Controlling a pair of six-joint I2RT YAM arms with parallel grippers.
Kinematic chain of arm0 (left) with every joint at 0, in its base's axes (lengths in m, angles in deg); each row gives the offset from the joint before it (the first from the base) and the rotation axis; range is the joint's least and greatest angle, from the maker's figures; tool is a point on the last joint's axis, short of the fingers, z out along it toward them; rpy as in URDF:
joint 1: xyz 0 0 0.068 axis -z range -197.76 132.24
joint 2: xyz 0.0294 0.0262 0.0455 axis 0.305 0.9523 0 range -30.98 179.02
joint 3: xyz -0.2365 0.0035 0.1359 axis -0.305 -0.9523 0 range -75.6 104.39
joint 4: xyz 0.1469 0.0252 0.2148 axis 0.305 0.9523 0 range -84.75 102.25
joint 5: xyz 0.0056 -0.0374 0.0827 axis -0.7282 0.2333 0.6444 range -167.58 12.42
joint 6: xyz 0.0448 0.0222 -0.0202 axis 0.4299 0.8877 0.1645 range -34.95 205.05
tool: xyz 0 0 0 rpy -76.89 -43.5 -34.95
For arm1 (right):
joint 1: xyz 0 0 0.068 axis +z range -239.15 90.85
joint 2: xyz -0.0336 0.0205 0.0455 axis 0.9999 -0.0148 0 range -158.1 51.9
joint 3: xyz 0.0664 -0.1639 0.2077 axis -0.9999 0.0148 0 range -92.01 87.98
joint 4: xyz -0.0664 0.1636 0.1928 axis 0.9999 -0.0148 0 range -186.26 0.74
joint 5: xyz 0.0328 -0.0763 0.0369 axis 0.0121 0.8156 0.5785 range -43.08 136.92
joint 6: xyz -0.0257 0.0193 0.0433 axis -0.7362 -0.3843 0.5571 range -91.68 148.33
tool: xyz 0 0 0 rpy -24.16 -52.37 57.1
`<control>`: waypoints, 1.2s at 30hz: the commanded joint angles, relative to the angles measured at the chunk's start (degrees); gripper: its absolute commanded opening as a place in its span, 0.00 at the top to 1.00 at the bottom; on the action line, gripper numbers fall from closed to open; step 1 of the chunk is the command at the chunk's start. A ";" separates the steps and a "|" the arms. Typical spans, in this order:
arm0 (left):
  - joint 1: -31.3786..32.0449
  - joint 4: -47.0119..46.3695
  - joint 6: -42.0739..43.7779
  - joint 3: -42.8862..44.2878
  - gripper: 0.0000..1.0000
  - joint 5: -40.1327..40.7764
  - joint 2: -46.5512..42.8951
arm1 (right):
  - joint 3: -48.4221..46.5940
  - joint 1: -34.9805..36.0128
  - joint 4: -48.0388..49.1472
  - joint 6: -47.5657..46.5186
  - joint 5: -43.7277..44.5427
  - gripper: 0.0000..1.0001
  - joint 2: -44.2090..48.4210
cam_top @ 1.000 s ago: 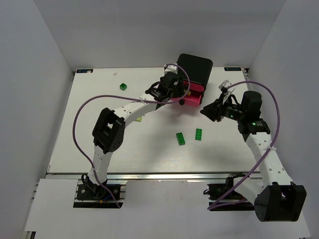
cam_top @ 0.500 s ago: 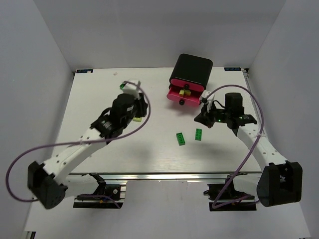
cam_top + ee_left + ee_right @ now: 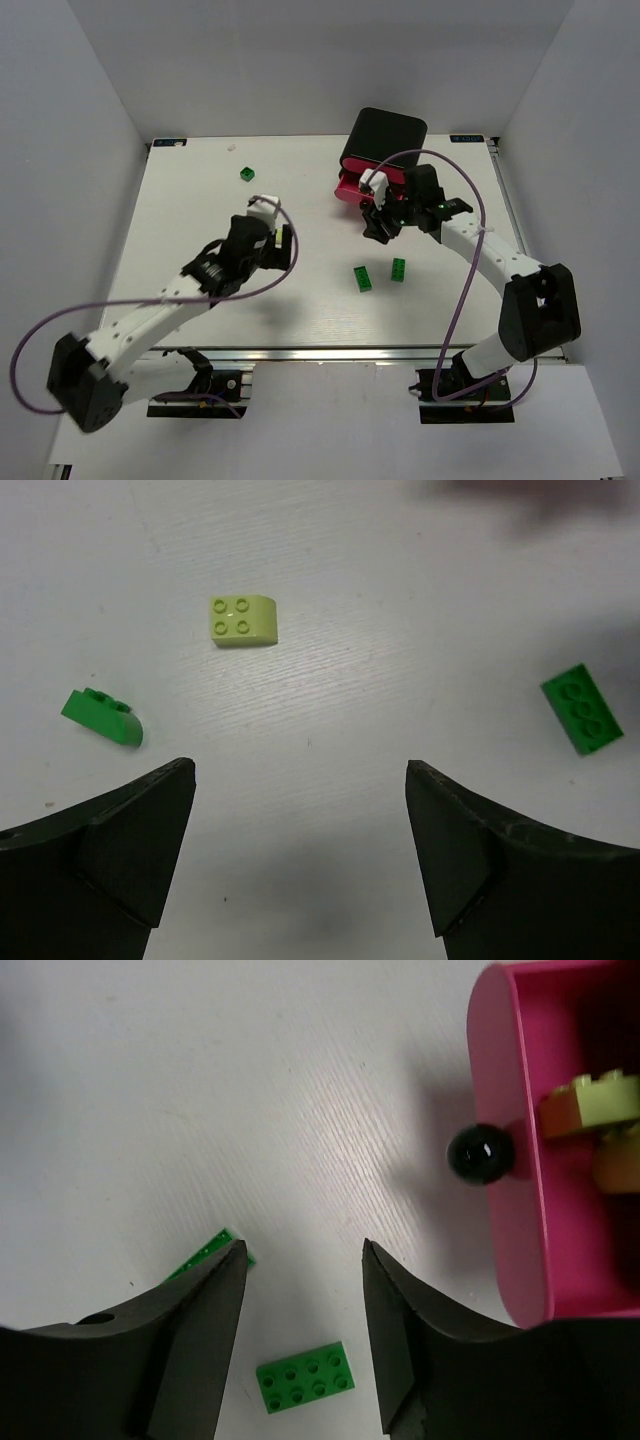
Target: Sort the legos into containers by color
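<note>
The black cabinet (image 3: pixel 392 133) stands at the back with a pink drawer (image 3: pixel 350 187) pulled open. In the right wrist view the drawer (image 3: pixel 500 1190) holds lime and orange-red bits (image 3: pixel 600 1100) behind its black knob (image 3: pixel 480 1153). My right gripper (image 3: pixel 378 222) is open and empty just in front of the drawer. Below its jaws lie one green flat brick (image 3: pixel 303 1376) and a second (image 3: pixel 215 1250), half hidden by a finger. Both show from above (image 3: pixel 399 269) (image 3: pixel 362 279). My left gripper (image 3: pixel 298 770) is open and empty near the lime-yellow block (image 3: pixel 243 620). A green cube (image 3: pixel 247 174) sits far left.
In the left wrist view a small green brick (image 3: pixel 102 718) lies to the left and another (image 3: pixel 582 708) to the right. Purple cables loop over both arms. White walls close in the table (image 3: pixel 200 300) on three sides.
My left arm has pulled back from the drawer to the table's left middle, over the lime-yellow block. My right arm has swung left to the front of the open drawer.
</note>
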 commanded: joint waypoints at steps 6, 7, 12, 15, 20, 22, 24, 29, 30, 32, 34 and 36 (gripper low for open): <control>-4.45 9.19 -9.10 18.97 0.04 2.25 28.54 | -0.63 -2.48 -0.62 7.53 -4.71 0.36 4.94; -5.94 10.15 -13.38 20.47 0.05 1.63 30.38 | -0.19 -3.96 -0.18 8.93 -5.33 0.36 6.01; -9.46 19.53 -36.47 30.73 0.23 -1.71 41.27 | 3.41 -9.41 3.16 11.93 -12.00 0.38 13.12; -10.96 22.72 -46.08 35.23 0.23 -3.38 45.76 | 3.68 -10.91 3.17 12.81 -14.73 0.38 15.24; -12.10 22.64 -55.86 37.53 0.19 -3.39 48.94 | 4.47 -12.41 3.17 13.52 -18.33 0.38 17.18; -12.63 24.57 -58.51 39.71 0.17 -3.12 51.21 | 4.56 -13.37 2.90 13.61 -19.04 0.38 17.70; -12.63 28.42 -60.09 42.18 0.17 -3.03 53.15 | 4.73 -13.47 2.90 13.52 -19.48 0.38 18.32; -13.68 31.35 -61.33 45.36 0.17 -1.28 57.02 | 4.91 -15.05 2.99 13.78 -20.98 0.38 19.29; -14.21 31.25 -62.11 45.18 0.18 -0.84 57.20 | 4.99 -15.49 2.99 13.70 -21.24 0.38 19.38; -14.82 30.99 -62.47 44.92 0.19 -0.40 57.73 | 5.17 -16.19 2.99 13.78 -21.59 0.38 19.72; -15.36 31.52 -63.08 45.09 0.22 -0.22 58.08 | 5.35 -16.45 2.99 13.87 -22.12 0.38 19.81; -15.88 31.69 -63.26 45.18 0.25 -0.31 58.52 | 5.52 -17.33 3.17 13.96 -22.47 0.38 19.99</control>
